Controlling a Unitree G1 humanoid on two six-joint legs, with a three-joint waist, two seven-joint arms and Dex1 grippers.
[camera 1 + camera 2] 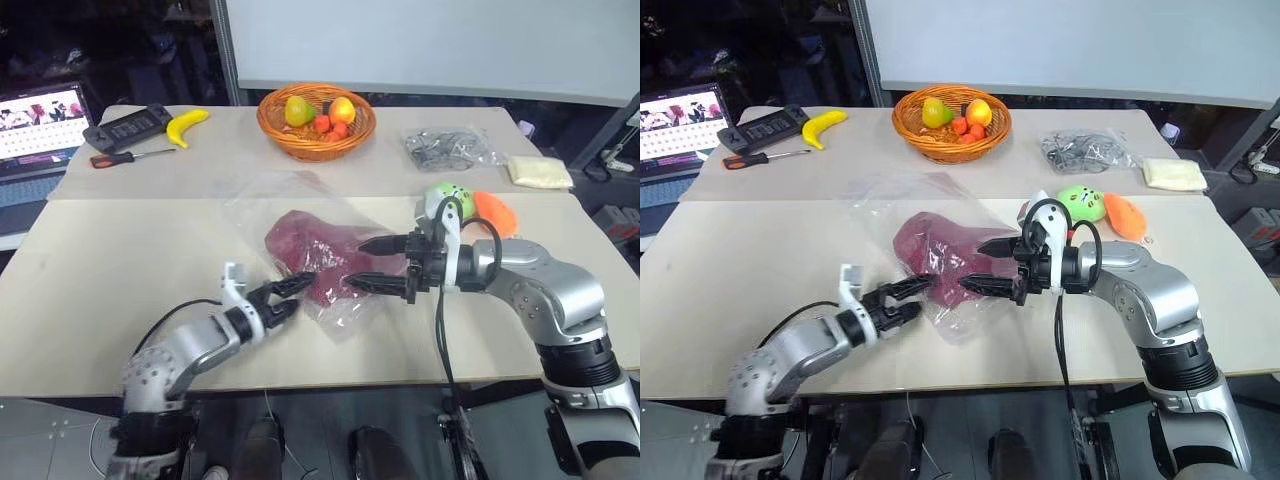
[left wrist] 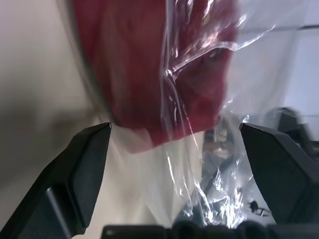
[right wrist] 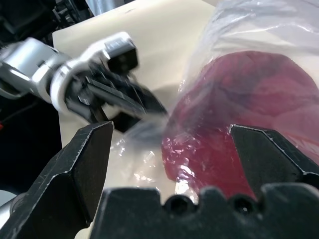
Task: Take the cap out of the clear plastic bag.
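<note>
The dark red cap (image 1: 312,256) lies mid-table inside the clear plastic bag (image 1: 285,205), which spreads crinkled around it. My left gripper (image 1: 300,296) is open at the bag's near-left edge, its fingers pointing at the cap; the left wrist view has the cap (image 2: 134,64) and glossy film just beyond the spread fingers. My right gripper (image 1: 355,262) is open too, coming in level from the right, its two fingertips over the right part of the cap in the bag. From the right wrist, the cap (image 3: 249,109) sits under plastic, with the left gripper (image 3: 149,107) at the far side.
A wicker basket (image 1: 300,145) of fruit stands at the back. A banana (image 1: 187,126), screwdriver (image 1: 125,157), game controller (image 1: 130,125) and laptop (image 1: 38,120) are back left. A small bag of grey parts (image 1: 447,147), a cream cloth (image 1: 540,171), and green (image 1: 447,197) and orange (image 1: 495,212) plush toys lie right.
</note>
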